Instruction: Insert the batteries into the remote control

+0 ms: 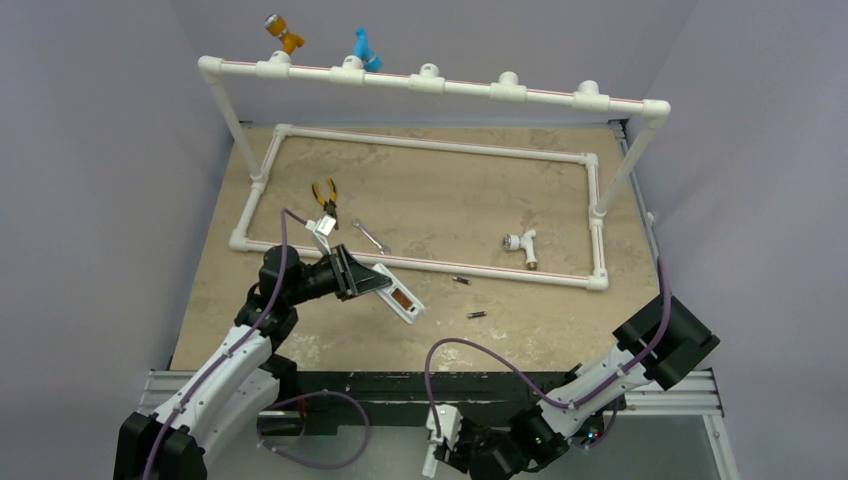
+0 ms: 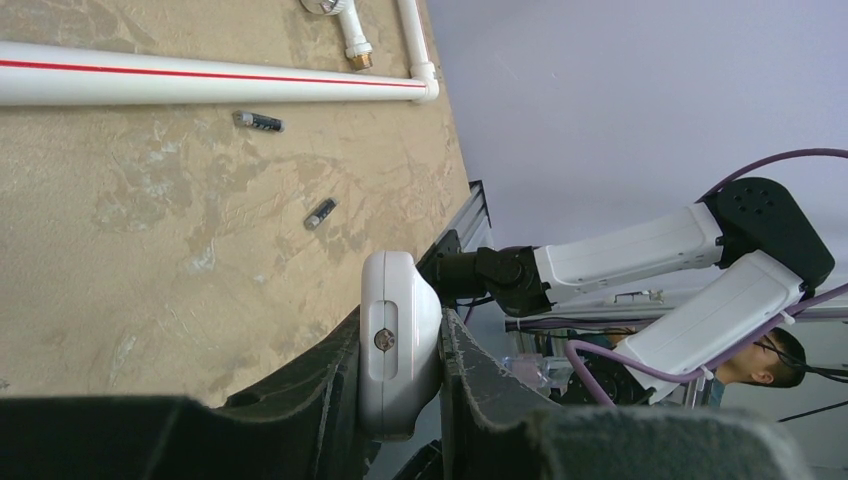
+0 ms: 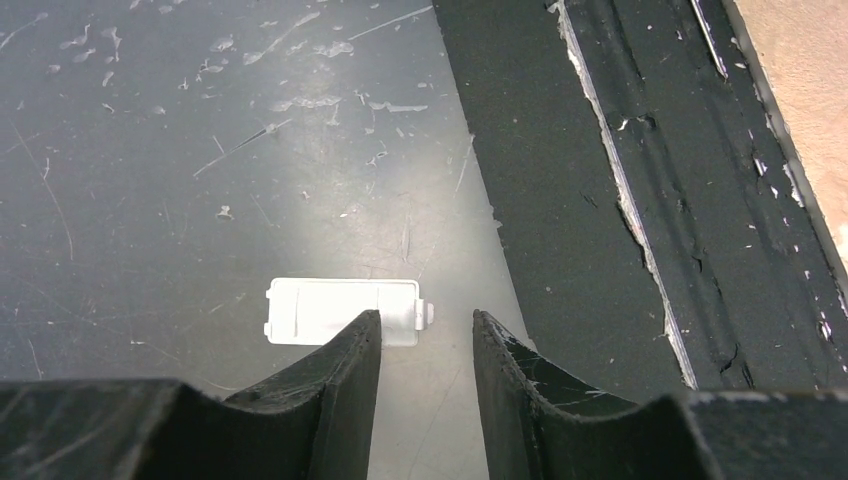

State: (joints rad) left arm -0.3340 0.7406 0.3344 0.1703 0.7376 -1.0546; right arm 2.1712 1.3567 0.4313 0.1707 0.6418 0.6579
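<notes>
My left gripper (image 1: 362, 279) is shut on the remote control (image 1: 398, 295), a slim white handset held off the table with its open compartment facing up. In the left wrist view the remote control (image 2: 397, 340) stands edge-on between the jaws of the left gripper (image 2: 400, 330). Two batteries (image 1: 461, 281) (image 1: 477, 315) lie on the table to its right, seen again as batteries (image 2: 258, 121) (image 2: 320, 213). My right gripper (image 3: 425, 318) is open and holds nothing. It hangs low off the table's near edge (image 1: 445, 450), over a flat white cover piece (image 3: 320, 312) on a grey surface.
A white pipe frame (image 1: 430, 262) lies on the table, with a tall pipe rail (image 1: 430, 82) behind it. Inside the frame lie yellow-handled pliers (image 1: 323, 192), a silver wrench (image 1: 372, 237) and a white fitting (image 1: 522, 243). A black rail (image 3: 620, 180) runs along the table's edge.
</notes>
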